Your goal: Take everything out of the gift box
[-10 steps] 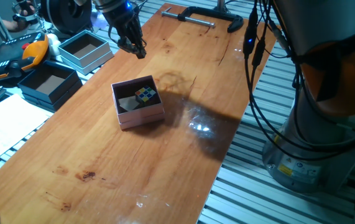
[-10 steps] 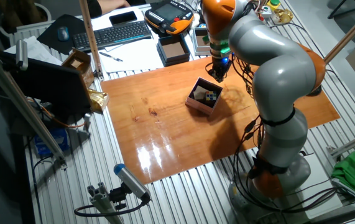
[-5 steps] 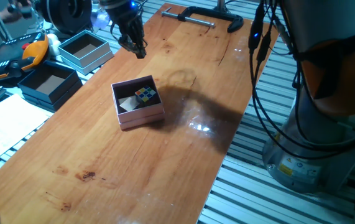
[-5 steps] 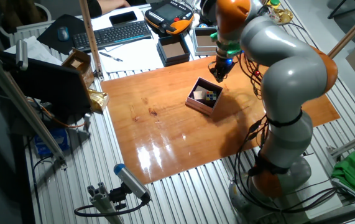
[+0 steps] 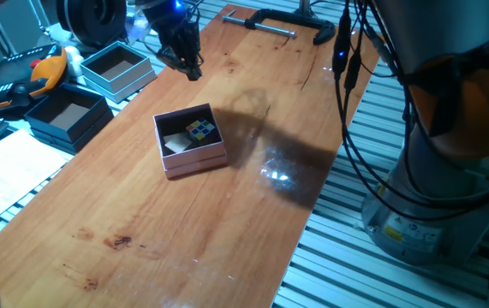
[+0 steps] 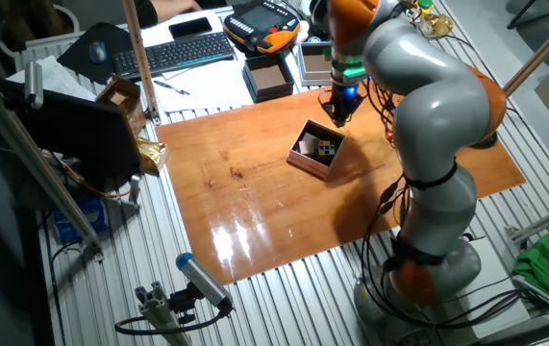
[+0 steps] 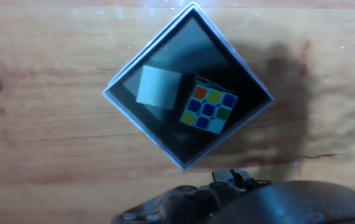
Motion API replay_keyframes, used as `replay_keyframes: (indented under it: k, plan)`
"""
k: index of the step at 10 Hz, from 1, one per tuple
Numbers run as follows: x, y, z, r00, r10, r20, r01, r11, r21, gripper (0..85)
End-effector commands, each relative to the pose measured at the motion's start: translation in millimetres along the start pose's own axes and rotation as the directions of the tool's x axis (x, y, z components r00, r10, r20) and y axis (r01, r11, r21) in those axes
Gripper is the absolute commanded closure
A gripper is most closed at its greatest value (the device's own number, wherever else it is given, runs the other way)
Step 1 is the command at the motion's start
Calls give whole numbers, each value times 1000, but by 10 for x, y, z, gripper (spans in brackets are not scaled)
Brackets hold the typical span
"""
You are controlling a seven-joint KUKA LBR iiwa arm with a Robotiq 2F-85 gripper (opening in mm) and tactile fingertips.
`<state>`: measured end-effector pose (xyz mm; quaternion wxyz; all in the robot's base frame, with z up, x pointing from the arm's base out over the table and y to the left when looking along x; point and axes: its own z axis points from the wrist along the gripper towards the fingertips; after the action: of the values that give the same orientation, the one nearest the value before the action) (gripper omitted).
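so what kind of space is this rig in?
Looks like a robotics lab or workshop bench. The wooden tabletop sits on an aluminium slotted base, a keyboard and an orange teach pendant lie behind it, and a metal clamp grips the far edge.

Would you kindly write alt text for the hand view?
Seen from above, a gift box sits diamond-wise on a wooden table, holding a puzzle cube beside a pale block. Dark hardware fills the bottom edge.
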<state>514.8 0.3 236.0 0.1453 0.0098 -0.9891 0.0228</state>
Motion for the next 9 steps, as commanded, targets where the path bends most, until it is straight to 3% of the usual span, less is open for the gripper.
replay_keyframes:
  k: [1,3,6,9]
  plan:
    - [-1,2,2,1000,20,-3,-20,1000,23,680]
    - [-94,79,92,998,53,19,-53,998,17,493]
    - [-294,202,390,992,120,35,-121,992,28,360]
    - [-438,90,758,990,125,63,-124,992,-13,297]
